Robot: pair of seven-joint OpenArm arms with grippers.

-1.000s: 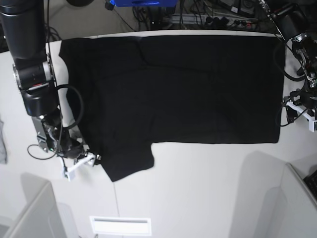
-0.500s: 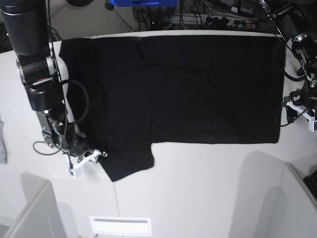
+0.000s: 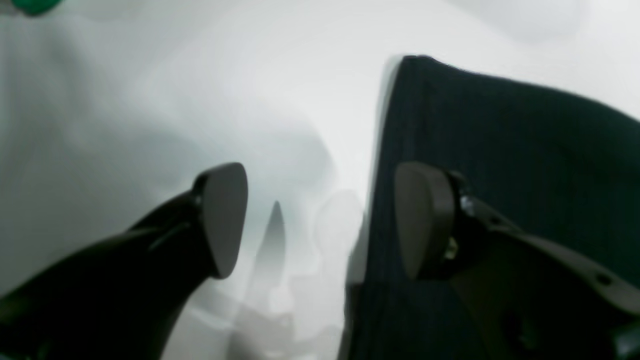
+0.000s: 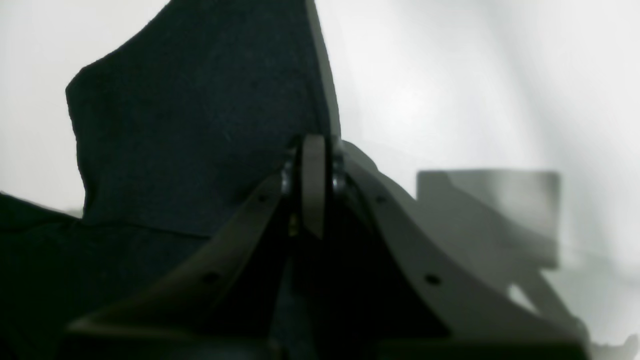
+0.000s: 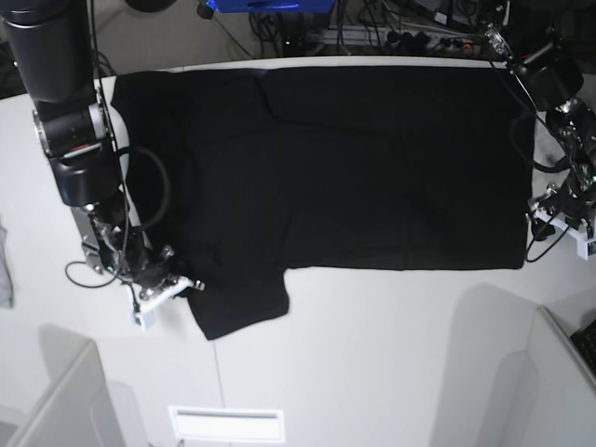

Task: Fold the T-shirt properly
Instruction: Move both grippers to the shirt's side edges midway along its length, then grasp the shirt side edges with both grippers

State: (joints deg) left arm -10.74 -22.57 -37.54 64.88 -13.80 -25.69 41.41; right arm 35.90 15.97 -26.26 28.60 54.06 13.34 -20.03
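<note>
the black t-shirt (image 5: 354, 168) lies spread flat, plain side up, across the white table (image 5: 372, 354), with one short sleeve (image 5: 237, 303) sticking out toward the near edge in the base view. the right gripper (image 5: 182, 286) sits at the outer edge of that sleeve, and its jaws are pinched together on the cloth: in the right wrist view the two pads meet as one thin upright line at the right gripper (image 4: 314, 165), with the t-shirt (image 4: 195, 125) edge running up from between them and the dark fabric rising as a raised flap ahead and to the tool's left, bare table (image 4: 475, 90) off to its right. the cloth right at the pinch looks slightly lifted and puckered rather than flat. the left gripper (image 5: 562, 212) is at the opposite end of the garment, just off the hem edge. its jaws stand wide apart and hold nothing: in the left wrist view the left gripper (image 3: 320, 220) straddles the hem, one pad over bare table (image 3: 150, 100) and the other pad over the t-shirt (image 3: 525, 160), whose straight edge runs away from the tool between the two fingertips. whether either pad touches the surface under it cannot be told from the blur. a strip of blue shows at the far edge of the base view, well apart from the right arm (image 5: 70, 112).
</note>
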